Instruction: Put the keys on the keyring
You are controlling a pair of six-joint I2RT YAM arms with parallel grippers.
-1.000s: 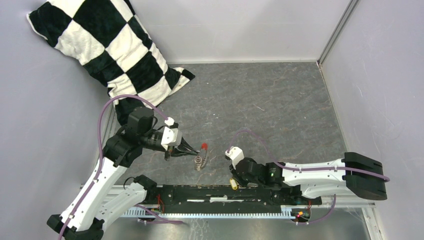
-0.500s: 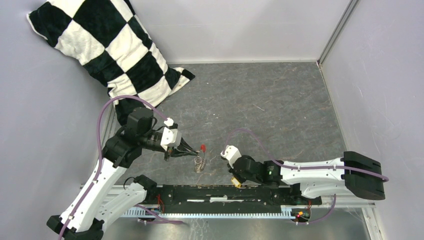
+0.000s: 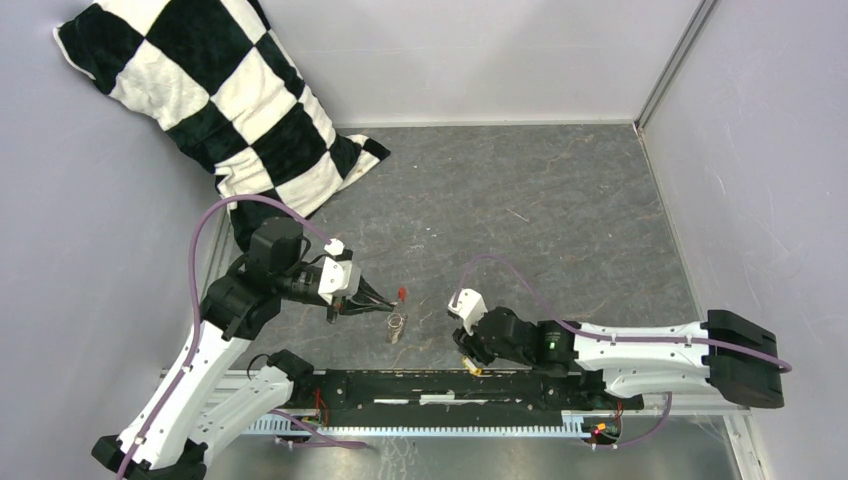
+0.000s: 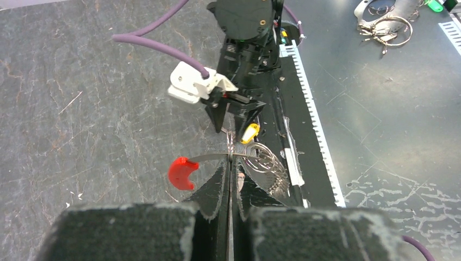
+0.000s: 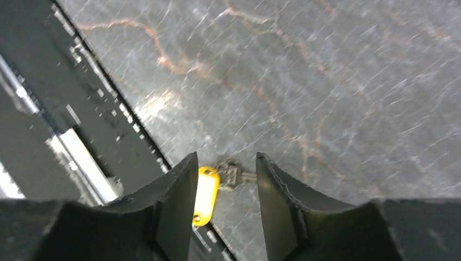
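Observation:
My left gripper (image 4: 230, 163) is shut on the thin wire of the keyring (image 4: 265, 161) and holds it high above the table. The red sleeve (image 4: 182, 173) sticks out left of the fingers and the silvery coils hang to the right. In the top view the ring (image 3: 397, 325) hangs below the left gripper (image 3: 385, 305). The key (image 5: 205, 196), with a yellow head and a dark blade, lies on the table by the black rail. My right gripper (image 5: 225, 163) is open and stands over it, one finger on each side, without touching. The key also shows in the left wrist view (image 4: 250, 132).
A black rail (image 3: 430, 388) runs along the near table edge right beside the key. A black-and-white checkered pillow (image 3: 210, 90) leans in the far left corner. Walls close in the left, back and right. Loose metal rings (image 4: 388, 27) lie beyond the rail.
My right gripper has shifted slightly and risen a little over the key, now mostly hidden under it from above. My left gripper has stayed in place with the keyring.

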